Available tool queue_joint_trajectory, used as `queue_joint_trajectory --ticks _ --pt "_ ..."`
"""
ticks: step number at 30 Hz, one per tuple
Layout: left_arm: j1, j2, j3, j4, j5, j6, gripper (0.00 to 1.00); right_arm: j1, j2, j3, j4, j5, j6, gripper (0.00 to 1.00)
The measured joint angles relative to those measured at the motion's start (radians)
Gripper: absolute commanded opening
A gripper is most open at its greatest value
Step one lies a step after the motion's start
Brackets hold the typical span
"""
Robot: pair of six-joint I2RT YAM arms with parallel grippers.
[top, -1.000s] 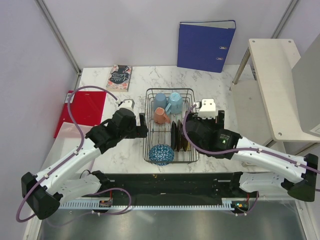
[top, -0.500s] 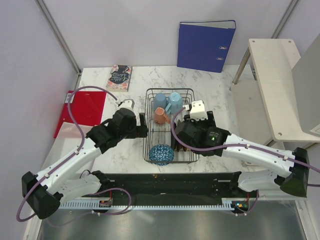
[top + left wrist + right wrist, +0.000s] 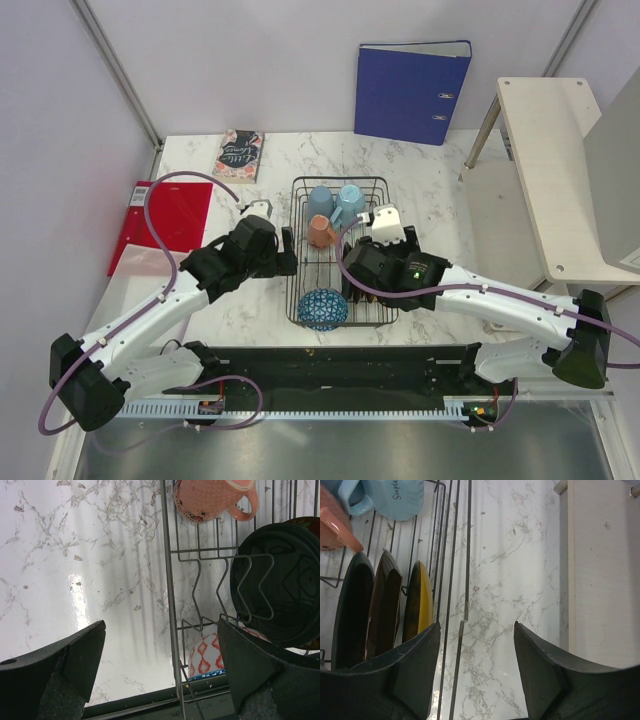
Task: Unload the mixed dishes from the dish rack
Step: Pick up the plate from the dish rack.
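The black wire dish rack (image 3: 300, 285) stands mid-table. It holds two blue mugs (image 3: 337, 202), a salmon cup (image 3: 321, 232), a blue net-patterned bowl (image 3: 323, 309) and upright dishes (image 3: 350, 272) partly hidden under my right arm. My left gripper (image 3: 287, 252) is open and empty, straddling the rack's left wall (image 3: 167, 580). The left wrist view (image 3: 161, 625) shows the cup (image 3: 210, 497), the black dish (image 3: 280, 585) and the bowl (image 3: 207, 655). My right gripper (image 3: 375, 265) is open and empty over the rack's right wall (image 3: 467, 555). The right wrist view (image 3: 477, 625) shows the black dish (image 3: 352, 610), a brown dish (image 3: 382, 610) and the yellow plate (image 3: 420, 602).
A blue binder (image 3: 410, 92) stands at the back wall. A book (image 3: 239, 155) lies at the back left and a red folder (image 3: 165, 220) at the left edge. A white shelf unit (image 3: 545, 170) stands right of the table, also in the right wrist view (image 3: 600, 570).
My right arm has shifted slightly left and down, staying over the rack's right side. My left arm has barely moved. The dishes have not moved.
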Motion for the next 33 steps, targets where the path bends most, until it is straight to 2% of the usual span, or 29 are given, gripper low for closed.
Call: queue_joint_trajectory --ticks 15,33 --pt "0.0 -0.002 -0.021 -0.004 0.006 -0.02 0.99 0.0 0.037 0.009 0.093 -0.107 -0.019 0.66" --pt "0.0 0.021 -0.029 -0.004 0.025 -0.032 0.99 0.0 0.12 -0.03 0.116 -0.116 -0.011 0.6"
